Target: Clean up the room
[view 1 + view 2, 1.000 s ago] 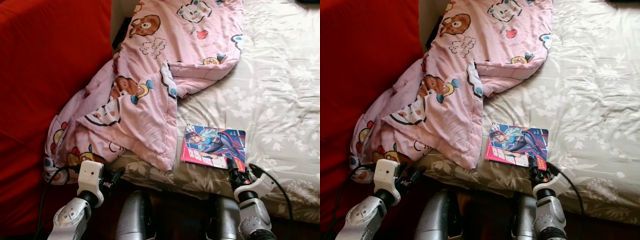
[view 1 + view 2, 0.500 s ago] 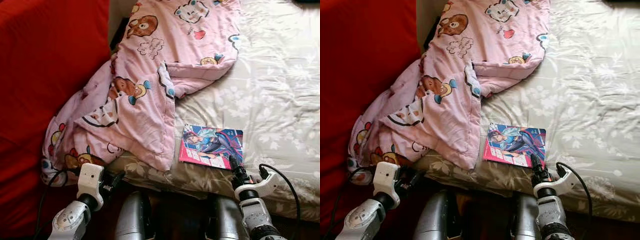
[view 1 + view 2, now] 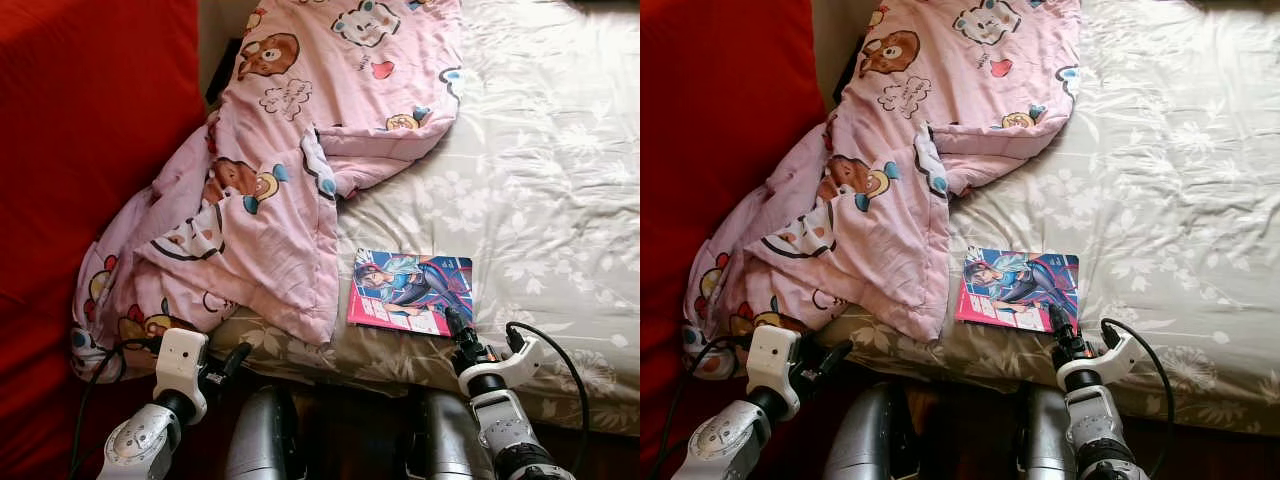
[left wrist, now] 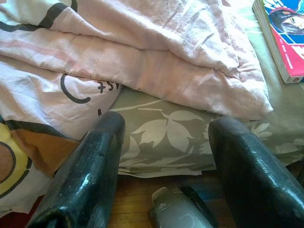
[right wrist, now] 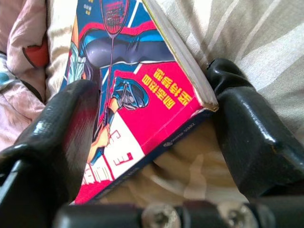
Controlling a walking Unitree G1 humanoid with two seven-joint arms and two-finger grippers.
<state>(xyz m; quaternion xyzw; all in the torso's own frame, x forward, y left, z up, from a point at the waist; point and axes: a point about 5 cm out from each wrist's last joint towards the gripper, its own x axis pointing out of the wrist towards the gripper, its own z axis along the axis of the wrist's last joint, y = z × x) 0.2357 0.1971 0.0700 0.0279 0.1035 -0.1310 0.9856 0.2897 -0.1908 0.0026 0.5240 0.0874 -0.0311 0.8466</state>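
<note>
A comic book [image 3: 410, 290] with a pink and blue cover lies flat on the floral bed sheet [image 3: 540, 180], close to the bed's near edge. My right gripper [image 3: 452, 320] is at the book's near right corner. In the right wrist view it [image 5: 152, 80] is open, and its fingers [image 5: 61, 137] straddle that corner of the book [image 5: 133, 95]. A pink cartoon blanket [image 3: 290, 160] is rumpled over the bed's left side and hangs over the edge. My left gripper [image 3: 235, 358] is open, low at the bed edge under the blanket's hem [image 4: 156, 71].
A tall red fabric surface [image 3: 80, 130] stands on the left, against the hanging blanket. Wooden floor [image 4: 128, 209] shows below the bed edge. My silver legs [image 3: 260, 440] are close to the mattress side. The right half of the bed is flat sheet.
The whole picture has slid a little left, so the camera moved. My right gripper stays at the book's near corner. The left gripper is much where it was.
</note>
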